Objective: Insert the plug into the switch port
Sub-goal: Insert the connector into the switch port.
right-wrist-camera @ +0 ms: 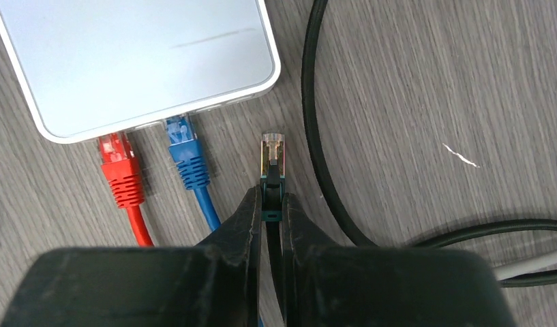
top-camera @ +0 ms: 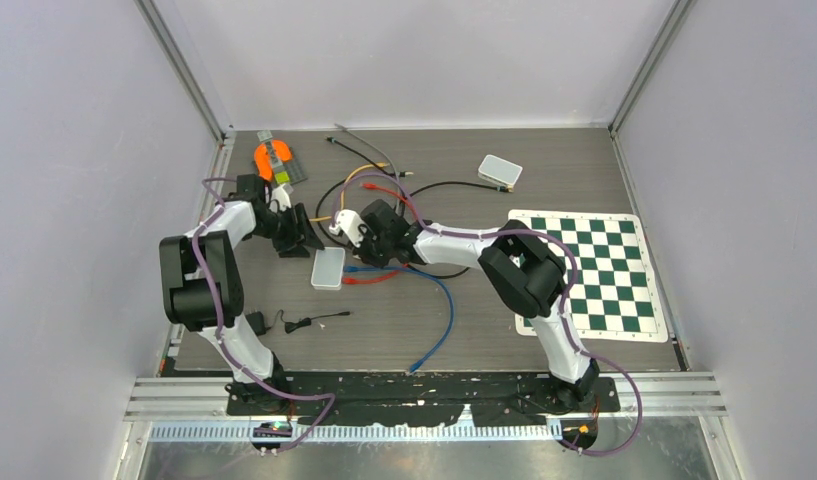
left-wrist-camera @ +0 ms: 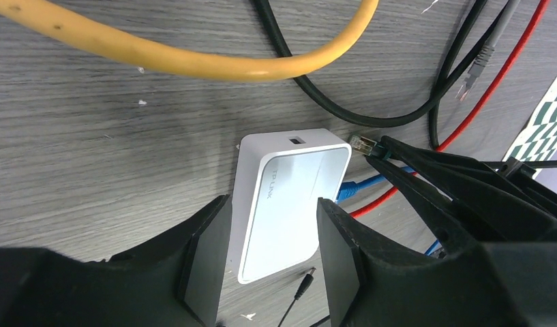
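Note:
The white switch (top-camera: 327, 268) lies flat on the table with a red plug (right-wrist-camera: 118, 170) and a blue plug (right-wrist-camera: 187, 160) in its ports. My left gripper (left-wrist-camera: 272, 262) is open, its fingers (left-wrist-camera: 207, 259) straddling the switch's (left-wrist-camera: 289, 204) near end close to both sides. My right gripper (right-wrist-camera: 268, 201) is shut on the clear plug (right-wrist-camera: 273, 153) of a black cable, held by its teal boot. The plug tip points at the switch's (right-wrist-camera: 139, 61) port side, a short gap away and to the right of the blue plug. In the left wrist view the plug (left-wrist-camera: 363, 144) sits by the switch's far right corner.
A yellow cable (left-wrist-camera: 193, 61), black cables (right-wrist-camera: 316, 136) and a red cable (left-wrist-camera: 493, 82) loop over the table behind the switch. A black barrel jack (left-wrist-camera: 303, 286) lies by its near end. A second white box (top-camera: 500, 171), a chessboard mat (top-camera: 594, 270) and an orange tool (top-camera: 272, 160) lie further off.

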{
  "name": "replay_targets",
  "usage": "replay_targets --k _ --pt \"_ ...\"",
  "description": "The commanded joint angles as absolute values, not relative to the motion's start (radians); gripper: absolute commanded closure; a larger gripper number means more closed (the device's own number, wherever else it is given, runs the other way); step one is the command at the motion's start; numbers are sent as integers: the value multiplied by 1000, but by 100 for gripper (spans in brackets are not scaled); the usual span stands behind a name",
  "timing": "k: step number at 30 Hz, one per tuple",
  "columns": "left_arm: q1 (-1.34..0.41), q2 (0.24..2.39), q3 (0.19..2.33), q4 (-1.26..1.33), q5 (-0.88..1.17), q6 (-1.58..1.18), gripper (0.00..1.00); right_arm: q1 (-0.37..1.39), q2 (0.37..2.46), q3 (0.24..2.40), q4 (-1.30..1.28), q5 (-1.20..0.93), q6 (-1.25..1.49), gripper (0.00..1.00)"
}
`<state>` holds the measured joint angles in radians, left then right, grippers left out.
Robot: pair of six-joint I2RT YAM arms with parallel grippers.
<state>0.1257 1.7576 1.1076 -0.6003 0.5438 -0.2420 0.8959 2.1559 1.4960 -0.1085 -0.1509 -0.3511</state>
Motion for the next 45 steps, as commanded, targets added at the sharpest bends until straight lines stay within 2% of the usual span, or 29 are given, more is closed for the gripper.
replay_targets --k 1,23,35,45 --pt "130 1770 1141 -616 568 -218 49 912 2153 1523 -95 -171 -310 95" --pt "130 1843 1171 -658 660 -179 64 951 2108 1389 157 -179 -315 95" --pt "129 1851 1176 -655 728 -165 64 951 2074 1363 226 -209 -329 95" --pt "127 1853 1187 -679 685 -152 63 952 2042 1337 267 -168 -324 95"
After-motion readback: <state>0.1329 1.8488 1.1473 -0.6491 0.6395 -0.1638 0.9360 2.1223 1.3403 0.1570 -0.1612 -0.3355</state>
